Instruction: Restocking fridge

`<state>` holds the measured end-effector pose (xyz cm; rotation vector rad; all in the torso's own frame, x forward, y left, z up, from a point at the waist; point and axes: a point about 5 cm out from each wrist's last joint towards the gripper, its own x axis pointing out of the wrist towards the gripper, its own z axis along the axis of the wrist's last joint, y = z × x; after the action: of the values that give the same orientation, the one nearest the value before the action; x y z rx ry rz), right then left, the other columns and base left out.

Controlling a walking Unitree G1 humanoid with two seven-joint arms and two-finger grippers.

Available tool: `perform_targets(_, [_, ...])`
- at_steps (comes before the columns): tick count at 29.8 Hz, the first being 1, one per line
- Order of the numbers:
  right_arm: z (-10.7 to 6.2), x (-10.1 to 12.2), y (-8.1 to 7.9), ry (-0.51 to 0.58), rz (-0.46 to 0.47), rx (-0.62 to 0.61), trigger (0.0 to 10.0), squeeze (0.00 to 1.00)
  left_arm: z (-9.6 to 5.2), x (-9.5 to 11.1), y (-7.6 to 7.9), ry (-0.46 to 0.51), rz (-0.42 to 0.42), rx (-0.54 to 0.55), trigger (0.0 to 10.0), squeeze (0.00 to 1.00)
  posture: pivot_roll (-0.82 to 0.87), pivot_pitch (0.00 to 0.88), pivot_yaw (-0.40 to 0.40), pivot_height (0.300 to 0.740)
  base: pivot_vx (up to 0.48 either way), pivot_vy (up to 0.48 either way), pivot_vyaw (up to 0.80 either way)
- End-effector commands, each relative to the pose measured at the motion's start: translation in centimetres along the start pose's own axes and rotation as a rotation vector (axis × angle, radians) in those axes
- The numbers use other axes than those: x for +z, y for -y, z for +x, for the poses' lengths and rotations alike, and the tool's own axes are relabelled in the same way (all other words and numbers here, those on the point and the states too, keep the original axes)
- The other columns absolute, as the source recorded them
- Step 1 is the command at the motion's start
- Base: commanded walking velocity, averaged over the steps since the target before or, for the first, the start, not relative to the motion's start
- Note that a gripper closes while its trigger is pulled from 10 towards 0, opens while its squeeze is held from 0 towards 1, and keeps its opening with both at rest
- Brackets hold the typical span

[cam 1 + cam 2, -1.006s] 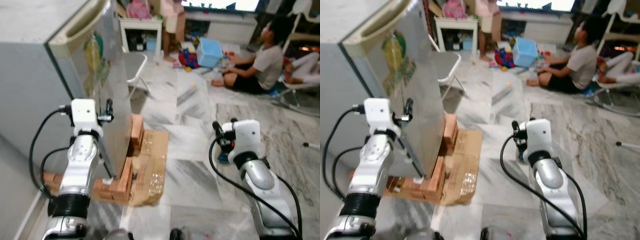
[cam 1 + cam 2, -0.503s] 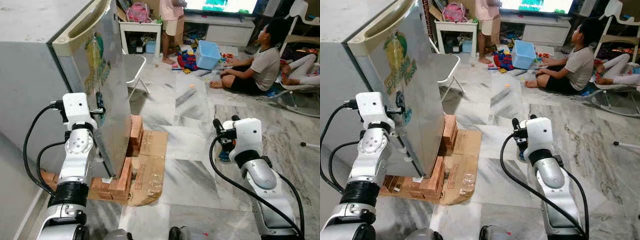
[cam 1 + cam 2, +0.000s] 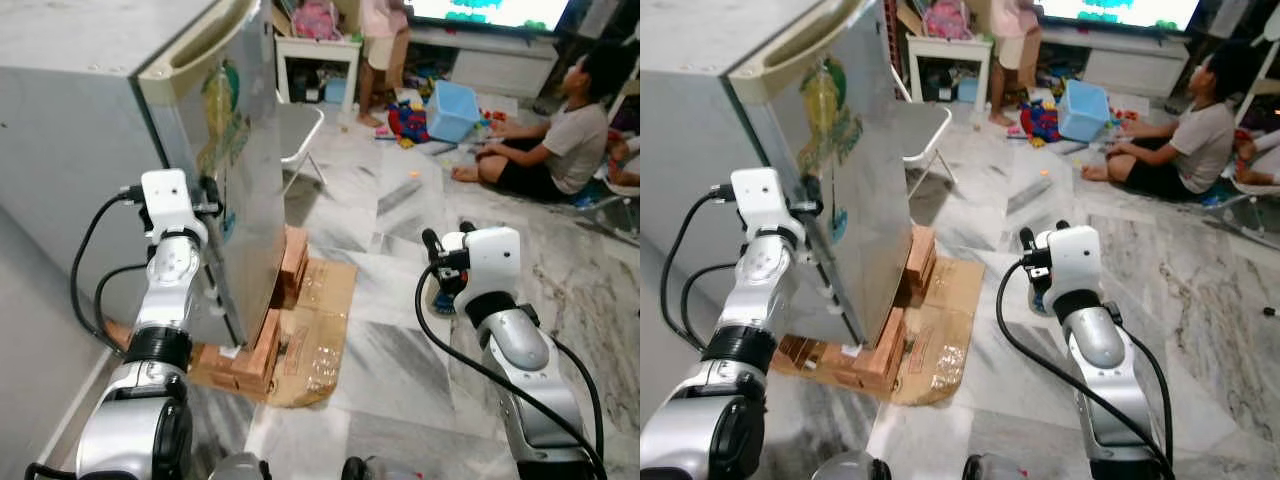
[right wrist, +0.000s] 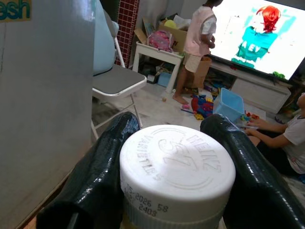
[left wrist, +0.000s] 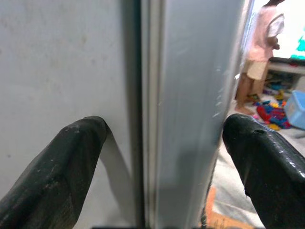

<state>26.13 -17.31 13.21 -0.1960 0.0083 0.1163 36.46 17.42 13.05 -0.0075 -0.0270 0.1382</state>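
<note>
Left tool [image 5: 159, 157], its two black fingers spread wide, straddles the closed edge of the fridge door [image 3: 245, 170]: one finger [image 5: 57, 171] lies against the grey side wall of the fridge [image 3: 70, 150], the other [image 5: 267, 167] stands just off the door's front face. It grips nothing yet. The seam between door and cabinet runs between the fingers.

To do this step well, the judgement is that the outer finger should hook behind the door's edge and pull outward along the door's swing, not sideways, since the fridge stands raised on bricks [image 3: 262, 350] and cardboard [image 3: 315, 330] and could shift.

Right tool [image 4: 171, 176] is closed around a Heinz bottle [image 4: 177, 169], one finger on each side of its white cap. The wrist camera sees the cap from above: the bottle's long axis runs upright across the fingers, cap up, and its body is hidden below the cap. This tool hangs well apart from the fridge, over the marble floor [image 3: 400, 350].

Ahead of the tools, a folding chair [image 3: 300, 125] stands beside the fridge, and farther off people sit and stand among toys near a television [image 4: 259, 33].
</note>
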Motion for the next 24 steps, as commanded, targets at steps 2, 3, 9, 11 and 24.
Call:
perform_targets(2, [0.1,0.8,0.4,0.034,-0.007,-0.022,10.0,0.0,0.4,2.3,3.0,0.104,0.011,-0.153,10.0,0.0,-0.06,0.0,-0.001,0.74,0.0,0.0,0.0])
perform_targets(3, [0.1,0.8,0.3,0.034,-0.007,-0.022,10.0,0.0,0.3,2.3,3.1,0.107,0.012,-0.161,10.0,0.0,-0.06,0.0,-0.001,0.74,0.0,0.0,0.0])
perform_targets(9, [0.5,0.9,0.3,0.038,-0.006,-0.025,10.0,0.0,-0.6,1.5,4.6,0.11,-0.006,-0.237,10.0,0.0,-0.05,0.0,-0.005,0.74,0.0,0.0,0.0])
perform_targets(11, [0.6,0.9,0.3,0.04,-0.005,-0.025,10.0,0.0,-0.7,1.5,4.8,0.113,-0.011,-0.244,10.0,0.0,-0.05,0.0,-0.005,0.74,0.0,0.0,0.0])
perform_targets(24, [-1.0,-1.3,0.3,-0.055,-0.069,-0.037,10.0,0.0,-3.7,2.8,15.4,0.124,-0.051,-0.692,10.0,0.0,-0.02,0.0,-0.007,0.74,0.0,0.0,0.0])
